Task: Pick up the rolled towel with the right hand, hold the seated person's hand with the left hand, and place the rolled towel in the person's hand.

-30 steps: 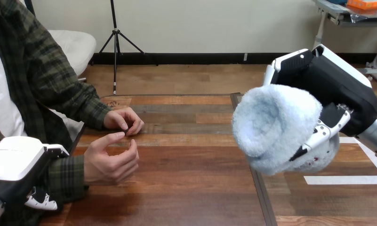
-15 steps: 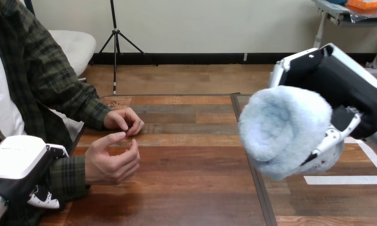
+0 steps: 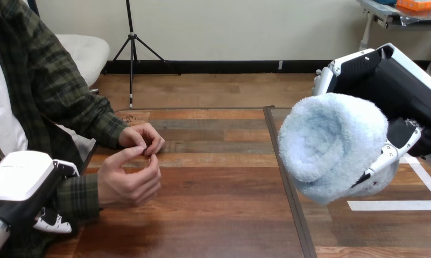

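A light-blue rolled towel [image 3: 331, 142] hangs in the air over the table's right half, with my right hand [image 3: 388, 88] shut round it from behind and its fingers [image 3: 388, 156] curled under the roll. My left hand [image 3: 19, 180] sits at the lower left, against the green plaid sleeve of the person's forearm [image 3: 76, 196]. Just right of it, the person's nearer hand [image 3: 128, 183] rests on the wood, loosely curled, well left of the towel. The person's farther hand [image 3: 142, 138] lies behind it, and the two meet at the fingertips.
The wooden table [image 3: 213, 215] has a dark seam [image 3: 288, 183] running front to back beneath the towel. White tape strips [image 3: 390, 205] mark the surface at the right. The person sits at the left edge.
My right hand has carried the towel a little to the right and slightly up. The person's nearer hand has shifted up to touch the farther hand. My left hand has barely shifted.
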You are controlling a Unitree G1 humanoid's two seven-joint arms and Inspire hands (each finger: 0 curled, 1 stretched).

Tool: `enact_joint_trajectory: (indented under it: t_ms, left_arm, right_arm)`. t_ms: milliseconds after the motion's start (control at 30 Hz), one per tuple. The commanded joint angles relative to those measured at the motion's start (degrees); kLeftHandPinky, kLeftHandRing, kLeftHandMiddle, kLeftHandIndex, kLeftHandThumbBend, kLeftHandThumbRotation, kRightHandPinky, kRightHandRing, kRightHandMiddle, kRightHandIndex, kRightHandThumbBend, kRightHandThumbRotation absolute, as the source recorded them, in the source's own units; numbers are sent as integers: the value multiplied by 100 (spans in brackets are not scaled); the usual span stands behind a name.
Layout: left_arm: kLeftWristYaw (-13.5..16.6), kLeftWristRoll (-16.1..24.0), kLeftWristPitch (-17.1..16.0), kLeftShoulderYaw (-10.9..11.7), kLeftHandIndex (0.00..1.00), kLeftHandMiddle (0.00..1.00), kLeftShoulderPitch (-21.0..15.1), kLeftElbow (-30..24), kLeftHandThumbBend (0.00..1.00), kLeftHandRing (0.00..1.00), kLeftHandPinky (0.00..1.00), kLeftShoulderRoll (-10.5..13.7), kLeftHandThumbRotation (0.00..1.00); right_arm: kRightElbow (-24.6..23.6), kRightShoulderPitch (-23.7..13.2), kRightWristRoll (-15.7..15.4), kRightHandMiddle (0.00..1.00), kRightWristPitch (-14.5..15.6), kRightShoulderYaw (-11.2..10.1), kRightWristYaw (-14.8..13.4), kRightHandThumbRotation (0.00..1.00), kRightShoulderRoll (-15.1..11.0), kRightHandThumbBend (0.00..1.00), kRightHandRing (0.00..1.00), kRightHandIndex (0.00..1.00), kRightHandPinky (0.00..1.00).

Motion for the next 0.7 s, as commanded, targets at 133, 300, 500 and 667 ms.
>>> enact_joint_trajectory:
  t_ms: [133, 300, 500, 667]
  left_arm:
    - [-38, -265, -29, -135, 47, 44, -182, -75, 84, 39, 37, -109, 0]
    - [70, -334, -67, -138, 46, 43, -185, -146, 85, 38, 35, -167, 0]
    - [-67, -492, 44, -89, 46, 43, -108, -438, 85, 38, 35, -236, 0]
    - [-197, -670, 191, -21, 46, 44, -11, -772, 86, 40, 36, -312, 0]
  right_arm:
    - [-183, -228, 291, 23, 8, -149, 89, 14, 59, 74, 17, 27, 11]
    - [-154, -250, 363, 23, 92, -119, 149, 13, 96, 74, 17, 28, 12]
    - [-140, -265, 219, 23, 20, -82, 81, 15, 142, 74, 17, 28, 12]
    - [-155, -260, 170, 24, 157, -15, 27, 14, 165, 75, 18, 28, 13]
